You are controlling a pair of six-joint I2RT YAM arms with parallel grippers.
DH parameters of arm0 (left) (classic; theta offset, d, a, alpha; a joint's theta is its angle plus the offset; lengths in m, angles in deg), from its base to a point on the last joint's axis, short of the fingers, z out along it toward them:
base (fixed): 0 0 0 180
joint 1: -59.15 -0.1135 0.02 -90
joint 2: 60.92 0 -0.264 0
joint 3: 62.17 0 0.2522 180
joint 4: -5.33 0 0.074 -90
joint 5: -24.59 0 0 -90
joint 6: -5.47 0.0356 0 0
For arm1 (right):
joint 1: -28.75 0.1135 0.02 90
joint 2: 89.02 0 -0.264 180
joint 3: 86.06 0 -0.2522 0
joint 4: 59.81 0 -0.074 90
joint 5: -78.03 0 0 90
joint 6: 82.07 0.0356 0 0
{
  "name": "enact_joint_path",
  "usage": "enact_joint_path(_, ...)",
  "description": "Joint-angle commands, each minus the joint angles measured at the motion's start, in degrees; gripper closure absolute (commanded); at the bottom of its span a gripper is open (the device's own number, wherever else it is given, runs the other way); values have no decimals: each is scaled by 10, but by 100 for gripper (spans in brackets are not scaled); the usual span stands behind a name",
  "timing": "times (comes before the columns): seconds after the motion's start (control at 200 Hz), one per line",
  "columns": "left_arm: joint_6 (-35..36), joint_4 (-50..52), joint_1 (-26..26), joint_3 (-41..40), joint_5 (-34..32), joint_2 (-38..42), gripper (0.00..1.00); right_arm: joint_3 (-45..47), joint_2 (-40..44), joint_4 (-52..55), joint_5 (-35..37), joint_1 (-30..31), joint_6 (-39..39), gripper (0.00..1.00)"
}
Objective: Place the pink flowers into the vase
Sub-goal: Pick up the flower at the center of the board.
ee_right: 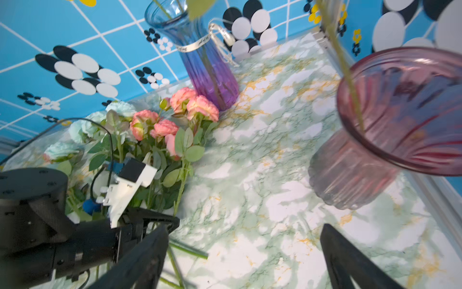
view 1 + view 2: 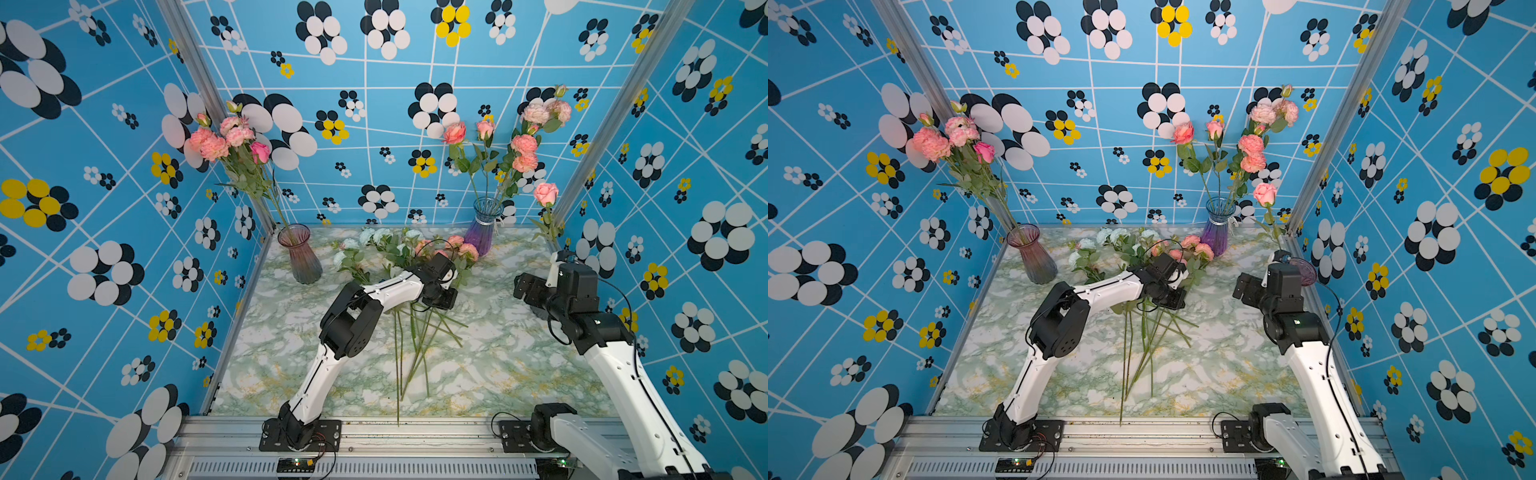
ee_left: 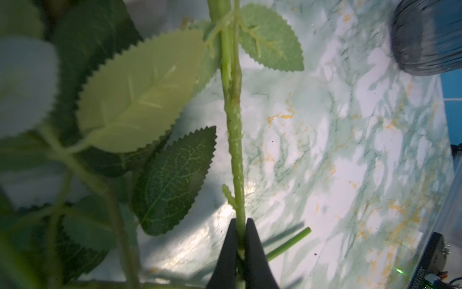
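Observation:
Loose pink flowers (image 2: 461,247) (image 1: 175,117) lie in a pile at the back middle of the table, their long green stems (image 2: 419,353) fanning toward the front. My left gripper (image 3: 241,222) (image 2: 440,297) is low over the pile and shut on one leafy green stem (image 3: 235,150); that stem's bloom is out of the wrist view. My right gripper (image 1: 243,226) (image 2: 525,286) hangs open over bare table at the right, holding nothing. Beside it stands a pink vase (image 1: 400,125) (image 2: 1302,272) with one pink rose (image 2: 545,193).
A mauve vase (image 2: 300,253) with pink flowers stands at the back left, and a blue-purple vase (image 2: 482,228) with more at the back right. Pale blue-white flowers (image 2: 374,239) lie in the pile's left part. Patterned walls enclose three sides.

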Motion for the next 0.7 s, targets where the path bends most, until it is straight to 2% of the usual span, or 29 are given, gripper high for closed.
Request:
enact_joint_path(0.0,-7,-93,-20,-47,34,97,100,-45,-36,19,-79,16,-8,2)
enact_joint_path(0.04,-21,-134,-25,-74,42,123,100,-54,-47,21,-96,17,-6,2)
enact_joint_path(0.115,-41,-199,-31,-116,49,164,100,-65,-62,21,-112,55,4,1)
enact_joint_path(0.26,-59,-259,-28,-148,54,208,100,-93,-95,8,-149,82,38,2)
enact_joint_path(0.515,-71,-284,-15,-164,58,231,100,-141,-147,-17,-146,140,57,11)
enact_joint_path(0.695,-68,-281,-4,-173,57,231,100,-169,-171,-36,-131,151,66,16)
